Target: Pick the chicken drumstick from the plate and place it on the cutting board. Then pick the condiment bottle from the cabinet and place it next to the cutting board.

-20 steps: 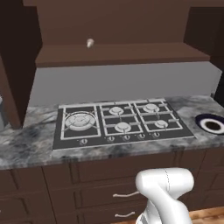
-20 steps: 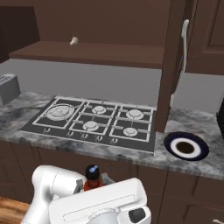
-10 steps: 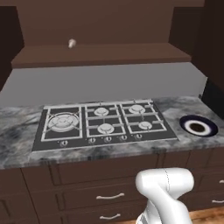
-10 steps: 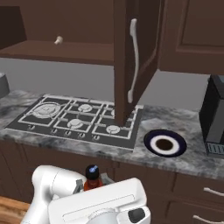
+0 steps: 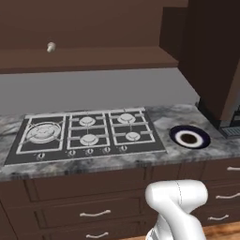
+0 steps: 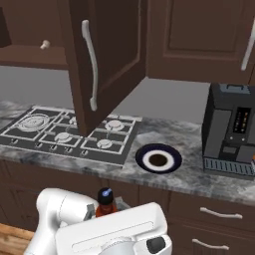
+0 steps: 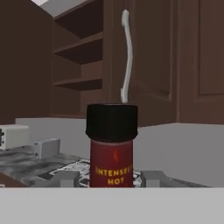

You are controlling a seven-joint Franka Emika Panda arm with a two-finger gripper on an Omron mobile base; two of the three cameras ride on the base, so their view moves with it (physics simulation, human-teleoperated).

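The condiment bottle point(image 7: 111, 153), red with a black cap and "hot" lettering, stands upright in the middle of the hand view. My gripper point(image 7: 111, 177) is shut on it, one grey fingertip point(image 7: 65, 178) on each side. In the right base view the bottle point(image 6: 105, 200) pokes up low down, just behind my white arm. The plate point(image 5: 189, 137) lies on the counter right of the cooktop, with its navy rim, white ring and brown centre showing point(image 6: 158, 159). The cabinet point(image 6: 107, 60) hangs above with its door swung open, and a small whitish object is on its shelf. The chicken drumstick and cutting board are out of view.
A gas cooktop point(image 5: 86, 133) is set in the grey marble counter point(image 6: 174, 177). A dark coffee machine point(image 6: 231, 132) stands at the right. The open cabinet door juts out over the cooktop's right end. Drawer fronts point(image 5: 93, 211) run below the counter. A white toaster point(image 7: 13, 135) sits far left.
The base has driven to the right, so the cooktop and plate slide left in both base views and the coffee machine comes into sight. The bottle stays in my gripper.
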